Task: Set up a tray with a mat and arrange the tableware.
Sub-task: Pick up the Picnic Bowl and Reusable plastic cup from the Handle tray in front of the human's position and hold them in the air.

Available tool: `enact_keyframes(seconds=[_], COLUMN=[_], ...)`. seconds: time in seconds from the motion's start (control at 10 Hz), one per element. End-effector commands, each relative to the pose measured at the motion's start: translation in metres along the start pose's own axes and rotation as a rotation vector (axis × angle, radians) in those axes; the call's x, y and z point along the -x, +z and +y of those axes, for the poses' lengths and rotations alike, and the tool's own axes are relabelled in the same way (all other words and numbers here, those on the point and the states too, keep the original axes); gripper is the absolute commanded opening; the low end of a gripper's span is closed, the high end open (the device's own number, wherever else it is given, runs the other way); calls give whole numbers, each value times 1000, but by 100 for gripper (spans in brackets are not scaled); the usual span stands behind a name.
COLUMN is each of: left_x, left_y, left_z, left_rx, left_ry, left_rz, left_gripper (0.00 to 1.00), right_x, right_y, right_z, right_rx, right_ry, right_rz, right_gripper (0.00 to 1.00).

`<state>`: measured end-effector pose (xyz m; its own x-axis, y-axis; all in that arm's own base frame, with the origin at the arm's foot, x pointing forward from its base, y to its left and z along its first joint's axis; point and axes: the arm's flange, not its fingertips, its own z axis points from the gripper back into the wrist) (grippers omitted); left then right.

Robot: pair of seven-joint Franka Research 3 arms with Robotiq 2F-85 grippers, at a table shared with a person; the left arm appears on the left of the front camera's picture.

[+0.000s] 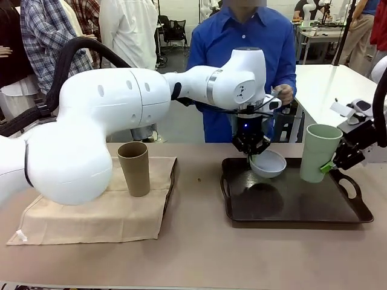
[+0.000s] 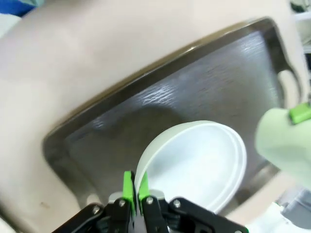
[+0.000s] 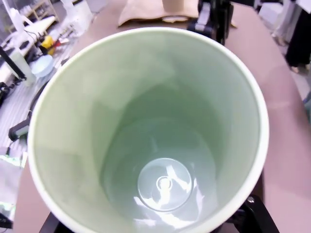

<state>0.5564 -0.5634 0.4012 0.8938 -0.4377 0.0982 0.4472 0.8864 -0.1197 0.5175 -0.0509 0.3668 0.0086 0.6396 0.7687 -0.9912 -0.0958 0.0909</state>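
Across a tan table (image 1: 199, 254) shared with a person in a blue shirt (image 1: 242, 54), two robot arms work over a dark tray (image 1: 314, 205) at the right side. The left gripper (image 1: 251, 148), reaching across the middle, is clamped on the rim of the white bowl (image 1: 268, 163). The left wrist view shows the gripper (image 2: 135, 182) with its green pads pinching that thin edge. The white bowl (image 2: 199, 165) hangs tilted above the tray's far left part and appears clear of the surface, probably because it is held from one side only. A rim pinch looks like the only hold a narrow gripper can get on so shallow a dish.

At the tray's far right corner, the right gripper (image 1: 329, 164) grips the pale green tumbler (image 1: 320, 151) low on its side. This keeps it upright with the mouth free. Its base is clear of the tray. The right wrist view looks straight down into the tumbler (image 3: 155, 145).

To the left, well apart from the tray, a beige mat (image 1: 91, 211) lies draped over a second dark tray, and the brown tumbler (image 1: 134, 168) stands on it. With the mat outside the tray and weighted by that tumbler, the setting appears to be at an early stage. The bowl and tumbler seem held aloft rather than set at final places.
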Motion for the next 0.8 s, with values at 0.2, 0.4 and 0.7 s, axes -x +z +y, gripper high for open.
enact_keyframes(seconds=[0.2,0.4,0.7], left_x=[24,37,54], left_y=[86,116,146], left_z=[-32,-42,-46], left_rx=[-54,-61,-107], left_ry=[-16,-8,36], left_rz=[-131,-184,-228], left_gripper=[0,0,0], right_x=[-67,-95,-128], right_y=[23,34,51], right_z=[63,90,127], right_rx=[53,104,160], right_ry=[19,49,72], right_rz=[37,69,93], right_gripper=[67,67,67])
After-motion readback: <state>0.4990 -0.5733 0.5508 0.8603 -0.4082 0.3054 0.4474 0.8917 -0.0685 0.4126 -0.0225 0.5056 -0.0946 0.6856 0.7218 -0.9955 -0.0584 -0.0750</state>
